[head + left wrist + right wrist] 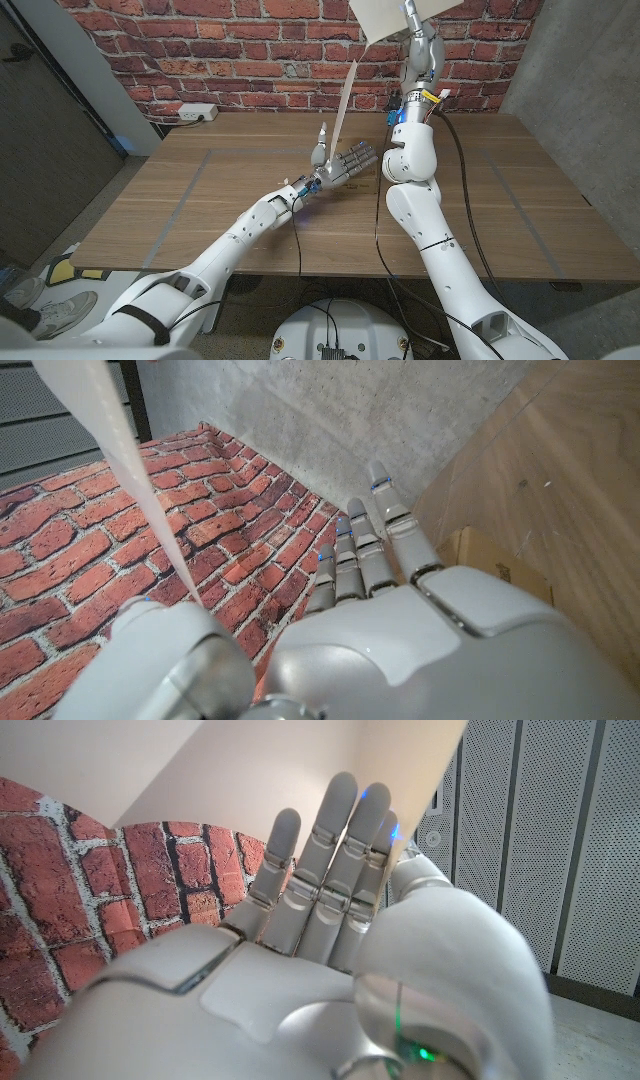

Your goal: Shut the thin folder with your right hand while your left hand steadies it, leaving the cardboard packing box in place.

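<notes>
Your right hand (412, 12) holds the folder (343, 108) cover high over the desk's (200, 190) far edge, left hand (340, 163) open-fingered beside it, so the closing is barely begun

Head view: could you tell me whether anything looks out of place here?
Yes: the thin folder is off the table, one leaf up at the right hand, the other hanging down to the left hand.

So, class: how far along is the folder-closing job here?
Nothing finished: the thin folder stands open above the table. In hand: the left robot hand steadies its lower edge, the right robot hand meets the raised cover. Left: swinging it shut. The cardboard box sits on the table.
</notes>
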You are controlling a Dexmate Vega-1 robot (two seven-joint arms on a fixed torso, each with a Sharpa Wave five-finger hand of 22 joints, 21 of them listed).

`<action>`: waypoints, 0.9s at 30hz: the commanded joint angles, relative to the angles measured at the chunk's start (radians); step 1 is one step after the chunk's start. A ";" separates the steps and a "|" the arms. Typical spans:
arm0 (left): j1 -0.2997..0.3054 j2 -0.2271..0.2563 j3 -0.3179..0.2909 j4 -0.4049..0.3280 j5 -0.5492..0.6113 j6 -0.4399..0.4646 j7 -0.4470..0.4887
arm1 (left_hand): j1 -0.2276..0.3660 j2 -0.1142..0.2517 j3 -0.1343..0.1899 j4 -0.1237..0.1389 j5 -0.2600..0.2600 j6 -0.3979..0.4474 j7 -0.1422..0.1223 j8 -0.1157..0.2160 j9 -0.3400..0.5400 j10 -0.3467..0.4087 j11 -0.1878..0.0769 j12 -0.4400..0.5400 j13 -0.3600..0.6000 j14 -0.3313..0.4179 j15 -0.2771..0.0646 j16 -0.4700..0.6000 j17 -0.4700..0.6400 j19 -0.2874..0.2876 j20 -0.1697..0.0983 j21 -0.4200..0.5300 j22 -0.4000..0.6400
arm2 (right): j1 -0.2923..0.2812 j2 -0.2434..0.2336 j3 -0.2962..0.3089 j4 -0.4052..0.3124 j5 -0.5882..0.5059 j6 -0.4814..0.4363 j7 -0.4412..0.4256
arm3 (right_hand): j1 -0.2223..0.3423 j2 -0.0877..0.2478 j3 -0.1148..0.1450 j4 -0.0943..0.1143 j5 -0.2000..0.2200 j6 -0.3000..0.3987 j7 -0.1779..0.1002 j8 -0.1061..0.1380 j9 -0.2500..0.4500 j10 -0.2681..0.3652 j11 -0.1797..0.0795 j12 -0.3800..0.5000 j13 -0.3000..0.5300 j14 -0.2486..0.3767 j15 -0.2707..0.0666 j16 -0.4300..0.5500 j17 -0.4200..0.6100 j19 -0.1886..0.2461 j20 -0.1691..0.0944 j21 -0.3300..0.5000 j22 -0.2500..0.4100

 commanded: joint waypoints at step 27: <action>0.102 -0.022 -0.059 -0.123 0.162 -0.299 0.032 | 0.374 0.218 0.136 -0.129 -0.067 0.491 -0.099 0.136 0.037 0.243 -0.199 -0.026 0.014 0.177 -0.170 -0.013 0.006 0.134 -0.066 -0.007 0.015 | -0.039 0.032 0.126 0.037 -0.002 -0.092 -0.059 | 0.006 0.000 0.012 0.000 0.004 -0.001 -0.002 0.004 0.003 0.003 -0.005 -0.014 0.006 0.010 -0.041 -0.016 0.021 -0.012 -0.117 0.034 -0.032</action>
